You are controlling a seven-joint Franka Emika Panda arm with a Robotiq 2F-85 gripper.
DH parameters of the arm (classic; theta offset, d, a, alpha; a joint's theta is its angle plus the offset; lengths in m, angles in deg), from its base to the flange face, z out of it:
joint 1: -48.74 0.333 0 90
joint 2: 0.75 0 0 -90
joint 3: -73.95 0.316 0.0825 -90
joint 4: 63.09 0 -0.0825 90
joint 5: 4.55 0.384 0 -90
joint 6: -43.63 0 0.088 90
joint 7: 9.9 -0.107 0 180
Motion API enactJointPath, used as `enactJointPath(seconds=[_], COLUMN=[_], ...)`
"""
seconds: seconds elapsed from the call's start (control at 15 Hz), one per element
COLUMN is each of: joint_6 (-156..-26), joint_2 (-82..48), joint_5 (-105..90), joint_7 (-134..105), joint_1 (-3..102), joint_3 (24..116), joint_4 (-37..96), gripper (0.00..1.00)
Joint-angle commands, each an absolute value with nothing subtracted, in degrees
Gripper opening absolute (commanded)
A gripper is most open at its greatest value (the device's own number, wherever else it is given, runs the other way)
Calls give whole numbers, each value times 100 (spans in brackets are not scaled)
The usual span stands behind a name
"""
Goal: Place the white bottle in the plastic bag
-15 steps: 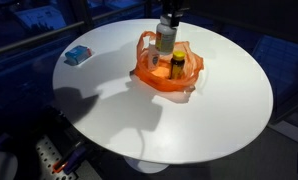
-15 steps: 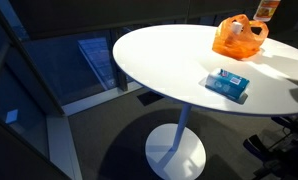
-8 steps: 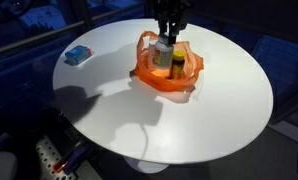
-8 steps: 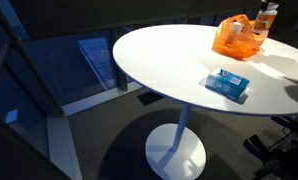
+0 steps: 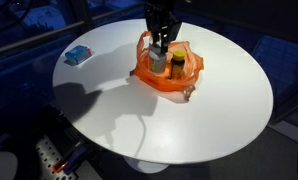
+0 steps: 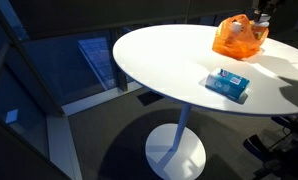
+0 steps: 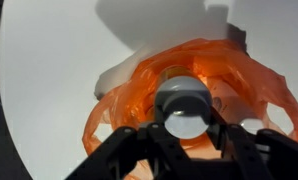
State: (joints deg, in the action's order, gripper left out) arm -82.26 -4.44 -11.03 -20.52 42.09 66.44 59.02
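Note:
An orange plastic bag [image 5: 167,72] sits on the round white table [image 5: 159,110]; it also shows in the other exterior view [image 6: 237,38] and fills the wrist view [image 7: 189,90]. My gripper [image 5: 161,42] hangs over the bag's mouth, shut on the white bottle [image 5: 158,58], which is still held up in the bag's opening. In the wrist view the bottle's grey cap [image 7: 183,108] sits between my fingers [image 7: 185,128]. A yellow-orange bottle [image 5: 177,64] stands in the bag beside it.
A blue and white packet [image 5: 77,55] lies near the table's edge, also in the other exterior view [image 6: 228,84]. The table edge drops to a dark floor with a pedestal base [image 6: 175,155].
My gripper has come down with the white bottle, from above the bag to inside its opening.

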Motion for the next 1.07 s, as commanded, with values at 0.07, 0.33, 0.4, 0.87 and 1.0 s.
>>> enactJointPath(seconds=[0.07,0.33,0.4,0.87,1.0], joint_6=[-8705,-8932,-8933,-8709,-8651], joint_2=[-421,-531,-552,-341,-60], joint_5=[-1091,-952,-900,-661,-737], joint_7=[-1763,-1541,-1469,-1035,-921], joint_1=[4258,4268,4259,4256,4291], joint_3=[6714,6740,6744,6761,6787], joint_4=[6124,6241,6258,6283,6354], gripper=[19,19,19,84,99])
